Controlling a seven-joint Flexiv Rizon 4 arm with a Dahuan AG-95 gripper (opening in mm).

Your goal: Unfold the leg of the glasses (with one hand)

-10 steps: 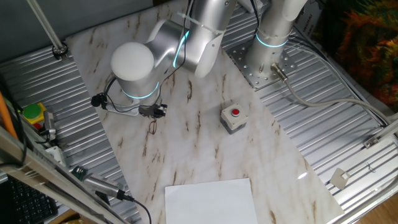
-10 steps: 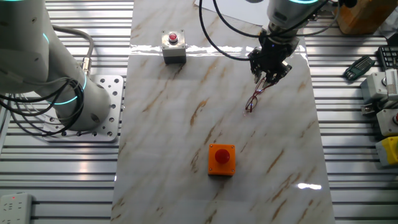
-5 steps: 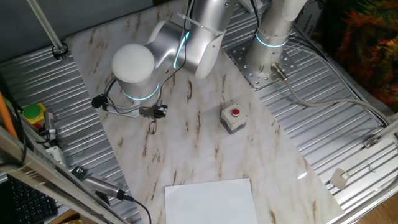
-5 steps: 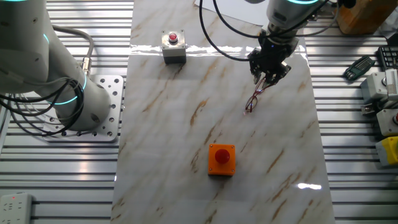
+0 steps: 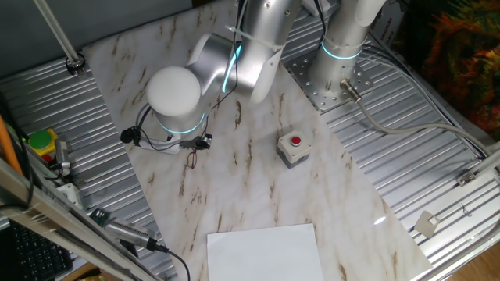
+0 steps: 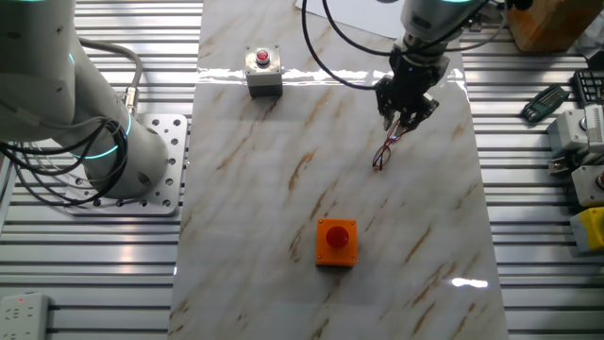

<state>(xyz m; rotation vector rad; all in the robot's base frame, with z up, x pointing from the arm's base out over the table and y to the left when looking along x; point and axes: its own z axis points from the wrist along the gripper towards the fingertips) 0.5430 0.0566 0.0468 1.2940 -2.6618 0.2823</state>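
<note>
Hovering my pincer (image 6: 401, 123) at the glasses (image 6: 385, 153), pinch state unclear.
Light, springy, fragile wire; I'd nip the leg (image 6: 390, 144) near its hinge.

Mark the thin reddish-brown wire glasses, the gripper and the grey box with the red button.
thin reddish-brown wire glasses (image 6: 382, 157), other fixed view, frame end
gripper (image 6: 399, 126), other fixed view, between fingertips
grey box with red button (image 5: 293, 147), one fixed view, top face
</note>
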